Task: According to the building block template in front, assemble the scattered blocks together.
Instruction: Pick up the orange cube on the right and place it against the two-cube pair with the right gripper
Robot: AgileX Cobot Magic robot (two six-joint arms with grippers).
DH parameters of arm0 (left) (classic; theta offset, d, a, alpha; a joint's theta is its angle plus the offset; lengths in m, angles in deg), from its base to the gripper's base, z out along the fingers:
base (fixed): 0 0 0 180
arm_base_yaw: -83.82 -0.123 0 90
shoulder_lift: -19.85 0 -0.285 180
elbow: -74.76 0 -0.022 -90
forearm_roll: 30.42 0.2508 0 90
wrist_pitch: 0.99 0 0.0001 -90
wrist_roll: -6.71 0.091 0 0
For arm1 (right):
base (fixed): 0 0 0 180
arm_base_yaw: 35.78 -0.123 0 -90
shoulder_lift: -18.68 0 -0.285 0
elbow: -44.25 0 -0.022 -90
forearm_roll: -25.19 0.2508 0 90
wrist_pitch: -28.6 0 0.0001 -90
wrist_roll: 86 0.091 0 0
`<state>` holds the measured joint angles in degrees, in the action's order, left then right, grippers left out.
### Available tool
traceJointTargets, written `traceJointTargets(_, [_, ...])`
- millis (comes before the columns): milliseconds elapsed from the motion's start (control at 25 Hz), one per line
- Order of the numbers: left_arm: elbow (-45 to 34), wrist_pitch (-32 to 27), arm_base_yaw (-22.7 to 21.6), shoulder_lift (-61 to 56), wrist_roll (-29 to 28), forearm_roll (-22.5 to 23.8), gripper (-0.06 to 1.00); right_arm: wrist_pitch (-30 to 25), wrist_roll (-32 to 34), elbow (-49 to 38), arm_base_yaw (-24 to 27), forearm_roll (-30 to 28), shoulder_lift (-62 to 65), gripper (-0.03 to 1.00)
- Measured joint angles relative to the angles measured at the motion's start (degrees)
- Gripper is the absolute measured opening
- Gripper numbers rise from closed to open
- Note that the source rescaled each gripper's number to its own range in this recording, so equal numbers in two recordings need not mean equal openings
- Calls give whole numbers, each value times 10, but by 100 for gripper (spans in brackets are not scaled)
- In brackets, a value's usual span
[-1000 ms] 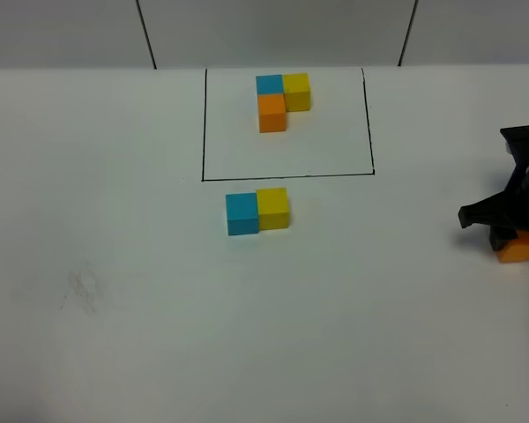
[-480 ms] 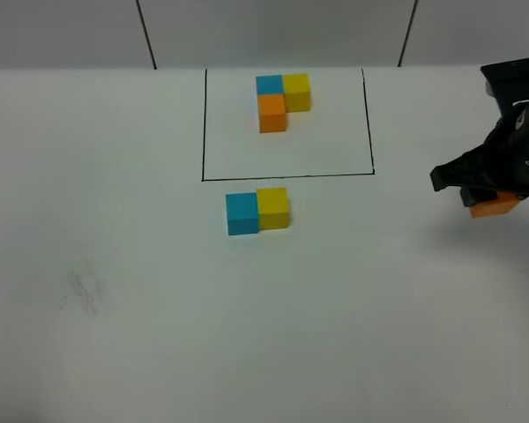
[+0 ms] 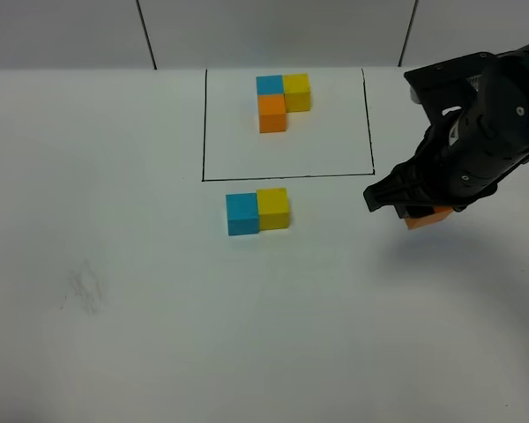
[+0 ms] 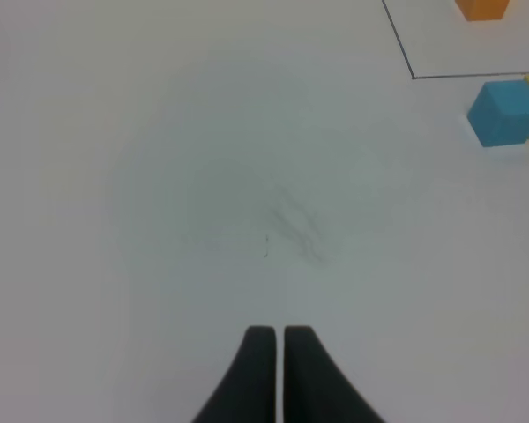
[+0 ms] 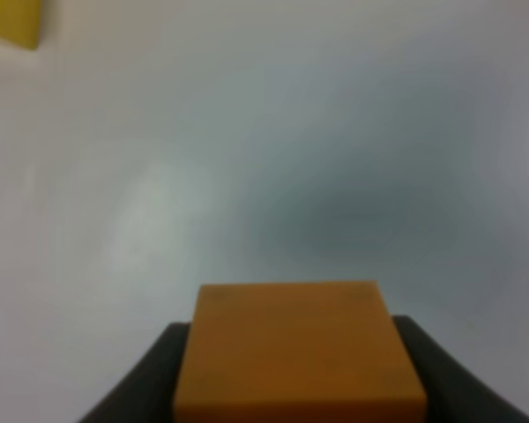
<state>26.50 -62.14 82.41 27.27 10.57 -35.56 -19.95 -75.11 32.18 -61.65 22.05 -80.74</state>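
Holding the orange cube [image 3: 428, 218] clamped in our right end effector [image 3: 419, 210], we must next set it touching the blue cube [image 3: 242, 214], on its near side.

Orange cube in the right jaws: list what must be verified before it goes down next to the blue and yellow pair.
1. Grip of the right jaws on the orange cube: ok.
2. The orange cube lifted off the table: ok, its shadow lies apart below it.
3. The blue cube and yellow cube touching side by side, as in the template: ok.
4. Spot on the near side of the blue cube bare: ok.
5. The left jaws shut, away from the blocks: ok.
6. The orange cube square to the pair: cannot tell.
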Motion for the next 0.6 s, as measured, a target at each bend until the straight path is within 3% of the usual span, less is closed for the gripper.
traceJointTargets(320, [0,0,0,0,0,0,0,13,18,0,-30,36,0,51])
traceJointTargets(600, [0,0,0,0,0,0,0,56,94,0,-96,41,0,51])
